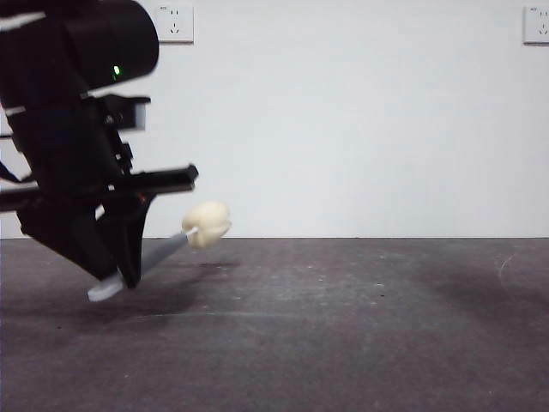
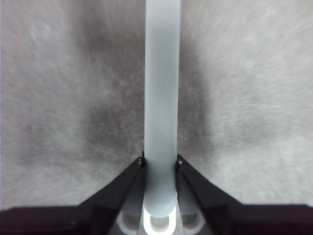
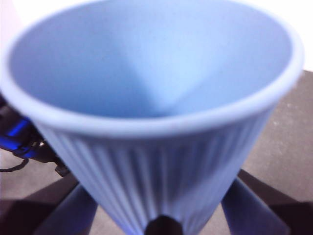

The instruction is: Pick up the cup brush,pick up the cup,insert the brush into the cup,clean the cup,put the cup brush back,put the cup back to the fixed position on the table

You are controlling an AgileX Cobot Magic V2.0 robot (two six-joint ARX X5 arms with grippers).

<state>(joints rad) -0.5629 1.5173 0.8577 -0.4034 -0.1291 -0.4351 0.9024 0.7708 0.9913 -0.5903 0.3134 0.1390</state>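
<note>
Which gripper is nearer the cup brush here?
Left. The left gripper is shut on the cup brush handle, holding it tilted just above the table. The right gripper holds the cup, outside the front view.

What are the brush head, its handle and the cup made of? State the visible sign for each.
Cup brush: its cream-yellow head looks like soft foam sponge, lumpy, lobed and matte. Its handle, gripped by the left gripper, seems smooth pale grey plastic with a soft even sheen. Cup, in the right gripper: likely moulded blue plastic, finely ribbed walls, smooth rounded rim, slightly translucent.
</note>
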